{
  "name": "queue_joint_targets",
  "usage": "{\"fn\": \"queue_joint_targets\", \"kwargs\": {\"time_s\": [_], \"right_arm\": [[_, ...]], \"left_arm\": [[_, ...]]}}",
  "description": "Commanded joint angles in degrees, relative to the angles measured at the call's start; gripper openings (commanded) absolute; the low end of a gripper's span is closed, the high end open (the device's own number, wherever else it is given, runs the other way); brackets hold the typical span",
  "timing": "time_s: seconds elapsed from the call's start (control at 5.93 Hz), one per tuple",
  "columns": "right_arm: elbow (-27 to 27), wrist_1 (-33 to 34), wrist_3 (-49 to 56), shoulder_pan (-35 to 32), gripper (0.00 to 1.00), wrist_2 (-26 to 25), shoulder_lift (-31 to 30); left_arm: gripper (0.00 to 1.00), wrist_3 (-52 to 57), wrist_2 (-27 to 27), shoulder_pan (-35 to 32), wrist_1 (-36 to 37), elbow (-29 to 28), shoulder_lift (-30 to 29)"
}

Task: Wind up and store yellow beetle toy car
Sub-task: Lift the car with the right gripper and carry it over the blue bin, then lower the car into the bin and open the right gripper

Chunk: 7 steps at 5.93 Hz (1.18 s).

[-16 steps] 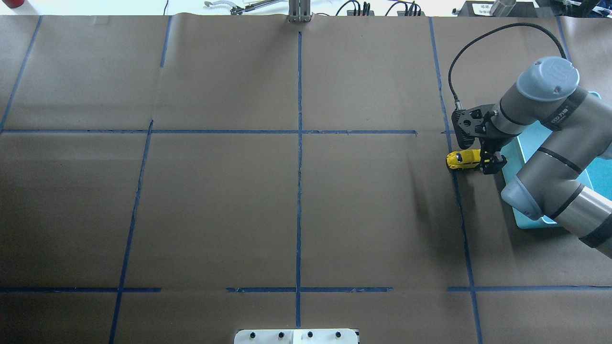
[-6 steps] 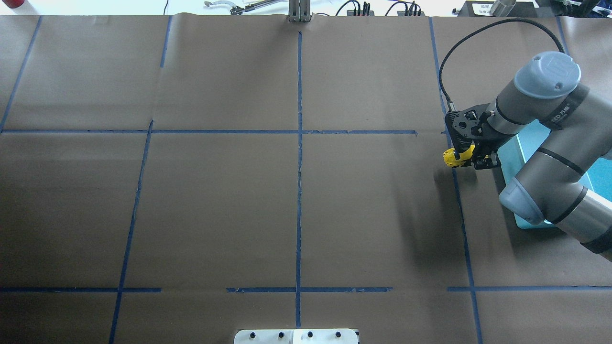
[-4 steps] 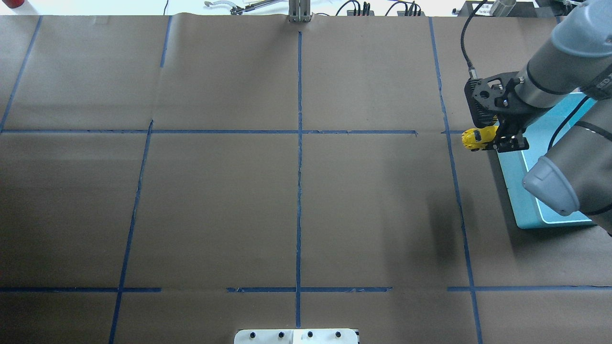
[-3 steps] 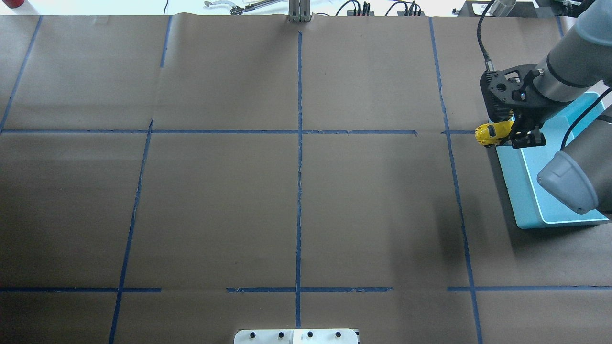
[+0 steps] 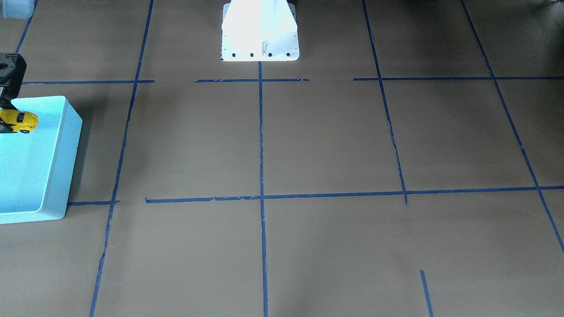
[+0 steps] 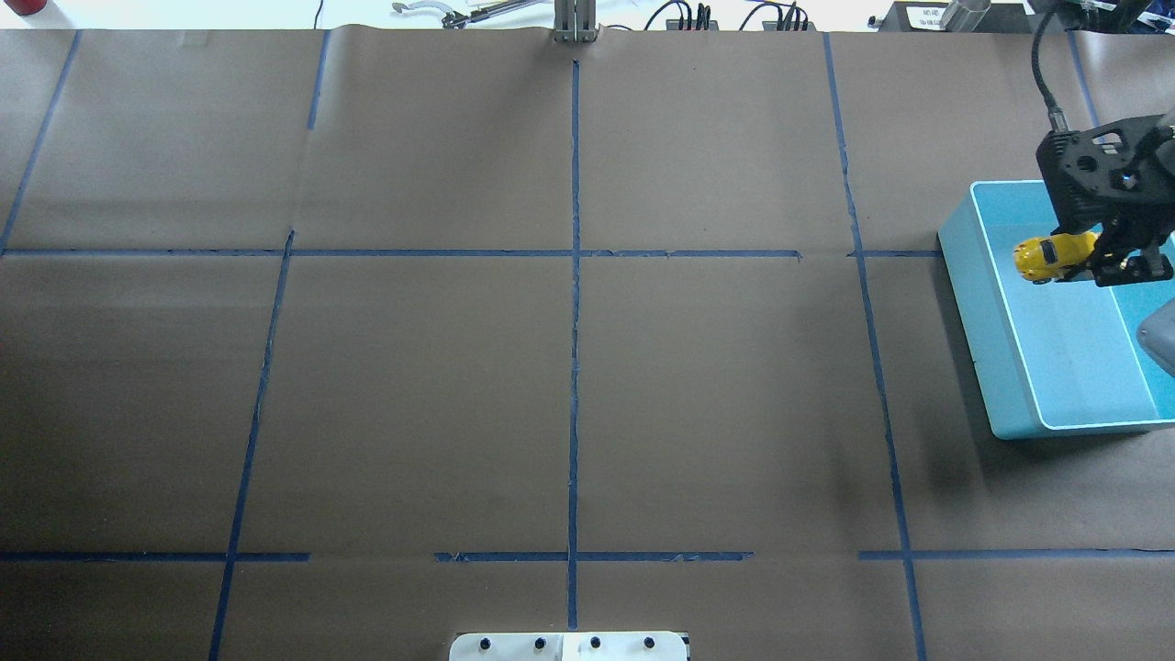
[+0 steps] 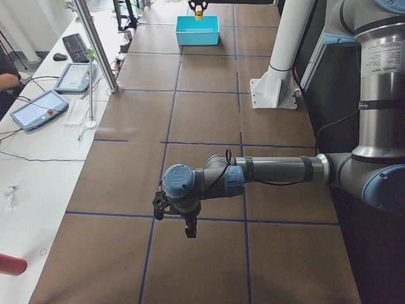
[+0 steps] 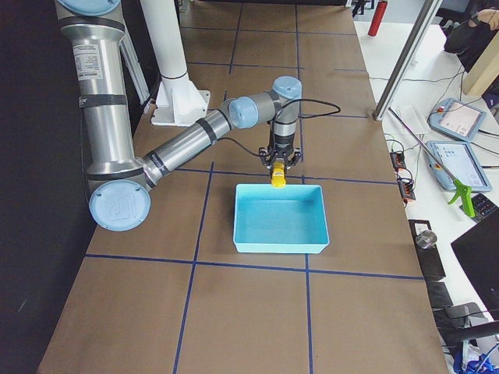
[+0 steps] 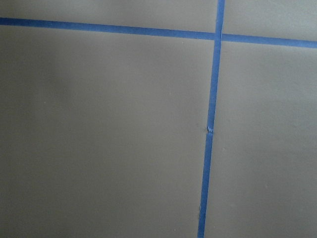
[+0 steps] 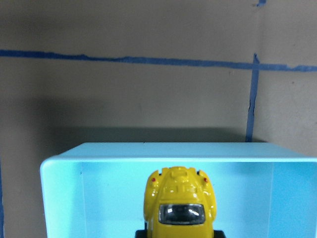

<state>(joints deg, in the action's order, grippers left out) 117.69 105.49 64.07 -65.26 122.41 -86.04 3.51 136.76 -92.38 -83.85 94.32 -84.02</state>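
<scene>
Fingers on right point(image 6: 1127, 267) pinching yellow beetle toy car point(image 6: 1045, 259) over bin point(image 6: 979, 308), left fingers point(image 7: 190, 229) open

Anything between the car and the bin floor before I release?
Nothing visible. The right tool holds the yellow car over the turquoise bin, inside its walls, and the floor beneath looks bare.

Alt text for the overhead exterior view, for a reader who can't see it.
The right end effector holds a small yellow toy car over the far end of a turquoise bin at the right edge of the table, which is brown with a blue tape grid.
</scene>
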Motion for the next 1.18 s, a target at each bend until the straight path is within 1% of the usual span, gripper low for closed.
{"fn": "queue_joint_targets", "kwargs": {"time_s": [0.0, 0.17, 0.51, 0.67, 0.84, 1.01], "right_arm": [[-5.8, -11.9, 1.0, -0.7, 0.0, 0.4, -4.1], [-10.1, -17.4, -1.3, -0.6, 0.0, 0.6, -4.1], [-16.8, -25.4, -5.0, -0.4, 0.0, 0.7, -4.0], [-21.3, -31.0, -5.6, 0.3, 0.0, 0.7, -3.9], [-23.4, -33.5, -6.2, 1.4, 0.0, 0.7, -3.9], [-23.6, -33.9, -9.2, 4.1, 0.0, 0.6, -3.9]], "left_arm": [[1.0, 0.0, 0.0, 0.0, -0.1, 0.0, 0.0], [1.0, 0.0, 0.0, 0.0, -0.1, 0.0, 0.0], [1.0, 0.0, 0.0, 0.0, -0.1, -0.1, 0.0], [1.0, 0.0, 0.1, 0.0, -0.2, -0.2, 0.0], [1.0, 0.0, 0.1, 0.0, -0.3, -0.5, 0.0], [1.0, 0.1, 0.1, 0.0, -0.4, -0.5, 0.0]]}}
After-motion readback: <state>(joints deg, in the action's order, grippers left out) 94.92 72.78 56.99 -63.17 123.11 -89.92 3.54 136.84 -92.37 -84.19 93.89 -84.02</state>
